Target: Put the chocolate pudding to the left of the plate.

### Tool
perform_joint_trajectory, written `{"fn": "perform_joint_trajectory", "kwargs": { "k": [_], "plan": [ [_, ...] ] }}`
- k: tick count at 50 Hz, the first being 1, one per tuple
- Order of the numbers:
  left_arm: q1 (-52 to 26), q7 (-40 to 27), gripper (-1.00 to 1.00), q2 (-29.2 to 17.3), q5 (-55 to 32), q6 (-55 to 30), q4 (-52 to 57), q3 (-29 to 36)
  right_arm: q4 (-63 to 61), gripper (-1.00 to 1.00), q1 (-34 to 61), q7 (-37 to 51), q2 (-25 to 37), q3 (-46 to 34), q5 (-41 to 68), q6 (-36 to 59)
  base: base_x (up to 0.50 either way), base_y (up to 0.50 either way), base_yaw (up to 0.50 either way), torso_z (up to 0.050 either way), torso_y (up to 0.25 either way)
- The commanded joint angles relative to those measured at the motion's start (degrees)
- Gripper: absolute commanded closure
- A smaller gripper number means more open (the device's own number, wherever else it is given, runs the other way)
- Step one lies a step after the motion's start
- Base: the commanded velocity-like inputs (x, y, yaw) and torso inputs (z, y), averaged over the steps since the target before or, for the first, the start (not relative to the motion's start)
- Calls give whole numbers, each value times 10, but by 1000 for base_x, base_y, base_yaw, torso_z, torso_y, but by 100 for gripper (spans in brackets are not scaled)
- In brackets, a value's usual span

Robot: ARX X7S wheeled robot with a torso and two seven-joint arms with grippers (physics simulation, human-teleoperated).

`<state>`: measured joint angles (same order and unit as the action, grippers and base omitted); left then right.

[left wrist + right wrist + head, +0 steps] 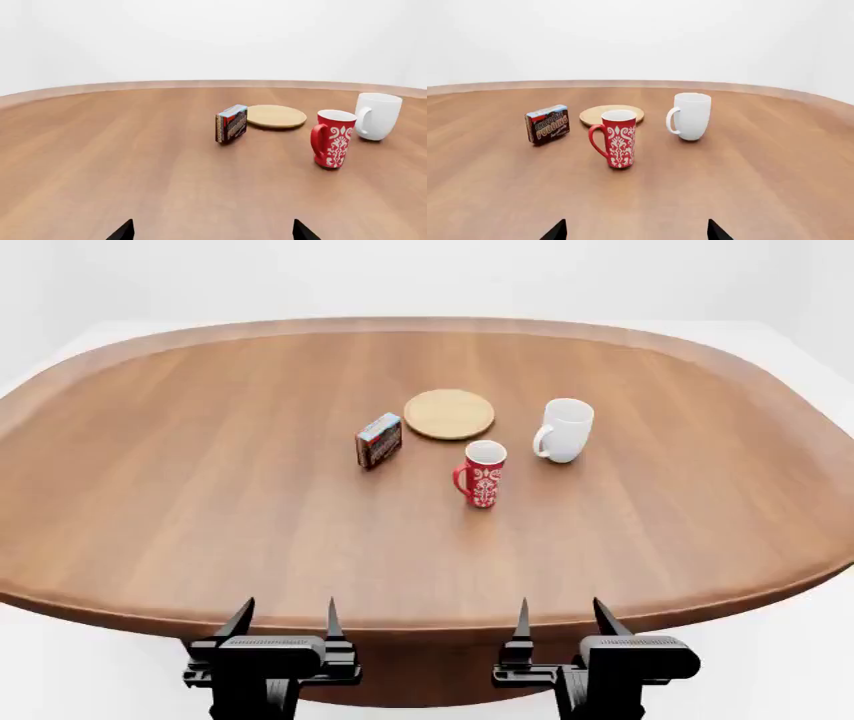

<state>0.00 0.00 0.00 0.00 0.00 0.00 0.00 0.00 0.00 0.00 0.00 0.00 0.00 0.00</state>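
On the tabletop [200, 500] the chocolate pudding [379, 440] stands just left of the plate [449, 413], so with both claws open, bring your left claw [284, 622] down slowly and pinch the box's flat sides.

Head camera looks down over the desk [200, 490]; both wrist cameras sit low at its near edge, sharing the plate [275, 116].

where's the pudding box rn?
In the head view the chocolate pudding stands on edge near the table's middle, just left of and slightly nearer than the plate, with the red mug to its right.
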Motion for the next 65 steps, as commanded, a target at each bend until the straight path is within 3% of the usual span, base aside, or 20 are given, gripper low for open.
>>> {"fn": "perform_joint_trajectory", "kwargs": {
  "k": [1,15,55,65],
  "plan": [
    [0,-10,-100,-9,-9,0,0,10,0,-100,0,11,9,-11,10,2,0,0,0,0,0],
    [-2,-35,-100,-30,-31,4,-3,35,8,-100,11,38,29,-31,41,18,0,19,0,0,0],
    [-3,-67,-100,-59,-58,9,-3,70,3,-100,12,71,57,-64,69,21,70,500,0,0,0],
    [-4,-73,-100,-64,-64,10,-3,76,9,-100,17,78,62,-70,76,26,4,45,0,0,0]
  ]
}}
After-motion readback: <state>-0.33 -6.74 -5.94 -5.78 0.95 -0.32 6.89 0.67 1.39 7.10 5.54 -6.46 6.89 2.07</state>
